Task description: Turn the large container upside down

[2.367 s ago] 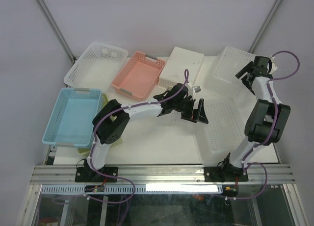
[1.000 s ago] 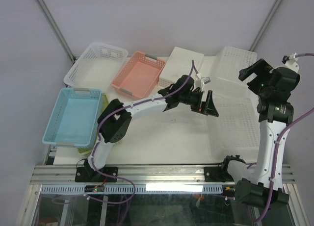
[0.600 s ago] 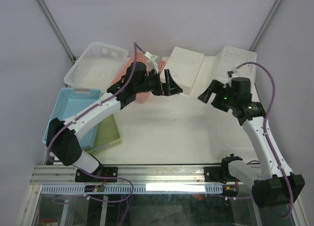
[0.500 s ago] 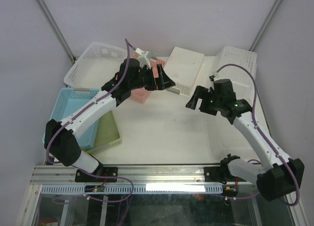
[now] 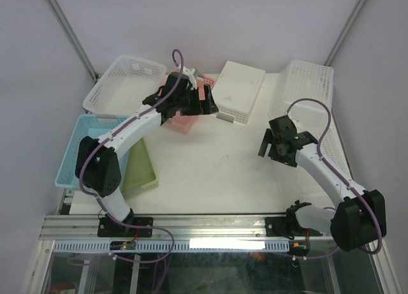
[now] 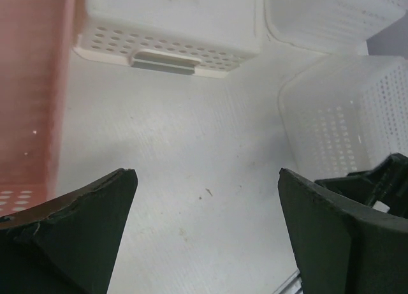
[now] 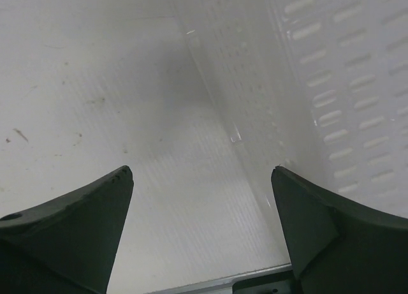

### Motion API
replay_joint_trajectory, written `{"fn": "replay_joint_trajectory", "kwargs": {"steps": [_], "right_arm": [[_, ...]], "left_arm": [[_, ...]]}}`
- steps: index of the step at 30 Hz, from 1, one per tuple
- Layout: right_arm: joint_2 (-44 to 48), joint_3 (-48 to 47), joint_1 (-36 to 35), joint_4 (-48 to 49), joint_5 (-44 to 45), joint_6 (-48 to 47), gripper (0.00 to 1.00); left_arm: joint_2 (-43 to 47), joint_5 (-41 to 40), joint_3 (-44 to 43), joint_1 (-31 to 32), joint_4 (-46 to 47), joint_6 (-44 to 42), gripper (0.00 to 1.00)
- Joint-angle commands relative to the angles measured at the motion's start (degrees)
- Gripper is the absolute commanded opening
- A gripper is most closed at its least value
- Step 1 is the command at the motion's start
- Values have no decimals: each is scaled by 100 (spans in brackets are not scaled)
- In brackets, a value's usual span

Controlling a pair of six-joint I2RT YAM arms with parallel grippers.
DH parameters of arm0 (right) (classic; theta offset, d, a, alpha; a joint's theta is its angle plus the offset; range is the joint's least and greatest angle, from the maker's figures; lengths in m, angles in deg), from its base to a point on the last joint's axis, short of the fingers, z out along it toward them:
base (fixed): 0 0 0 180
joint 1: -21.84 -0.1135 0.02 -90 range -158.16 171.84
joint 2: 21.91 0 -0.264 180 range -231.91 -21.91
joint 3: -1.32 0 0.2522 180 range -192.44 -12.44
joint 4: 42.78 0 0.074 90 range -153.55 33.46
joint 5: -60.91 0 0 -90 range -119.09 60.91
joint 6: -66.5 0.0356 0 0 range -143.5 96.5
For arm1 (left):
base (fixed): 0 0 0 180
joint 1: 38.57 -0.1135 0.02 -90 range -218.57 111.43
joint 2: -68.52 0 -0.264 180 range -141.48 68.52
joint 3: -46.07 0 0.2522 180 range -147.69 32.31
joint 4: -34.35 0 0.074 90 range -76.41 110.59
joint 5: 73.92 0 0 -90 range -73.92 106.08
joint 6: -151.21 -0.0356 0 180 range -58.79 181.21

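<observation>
**Both claws empty; large container on the right side of the table, orientation unclear**

Near: right gripper (image 7: pixel 201 173) hangs low over the bare table (image 5: pixel 217 166), jaws wide apart, nothing between them. Just to its right sits the large container (image 6: pixel 344 118), white and perforated, resting flat on the near-right part of the table. The gripper is beside it, not touching.

Left near side: green tub (image 5: pixel 141 169) tucked against the blue basket (image 5: pixel 80 150).

Mid to far: left gripper (image 6: pixel 205 173) is stretched out by the pink basket (image 6: pixel 29 83), jaws spread fully and empty. Back row: white basket (image 5: pixel 124 80), a white box (image 5: pixel 239 90) lying bottom-up, and a second perforated container (image 5: pixel 309 83) in the far right corner.

Progress, as a judgement: from the left wrist view the large container appears to show a flat perforated face upward, which may be its base. The pale plastic makes that uncertain. If it is base-up, the turn is done. If not, grasping, lifting and flipping are all left.

Against the earliest frame: the left arm then reached across the middle toward the right-hand containers and now sits back by the pink basket. The right gripper was raised at the far right and is now low near the table's middle. The green tub, then mostly covered, now shows. The large container has shifted to the right.
</observation>
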Motion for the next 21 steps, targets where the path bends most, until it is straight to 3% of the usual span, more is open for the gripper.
{"fn": "replay_joint_trajectory", "kwargs": {"steps": [1,5,9,14,21], "right_arm": [[314,-117,93,-327,791,188,94],[349,-249,93,-348,707,267,94],[514,-344,86,-125,285,262,94],[708,-346,90,57,147,232,94],[746,-332,92,134,236,150,94]], "left_arm": [[-94,-583,-457,-321,-154,-373,99],[-373,-1301,-635,-411,-378,-728,99],[-710,-1494,-611,-443,-381,-956,99],[-1051,-932,-429,-438,-380,-877,99],[-733,-397,-21,5,-288,-559,99]]}}
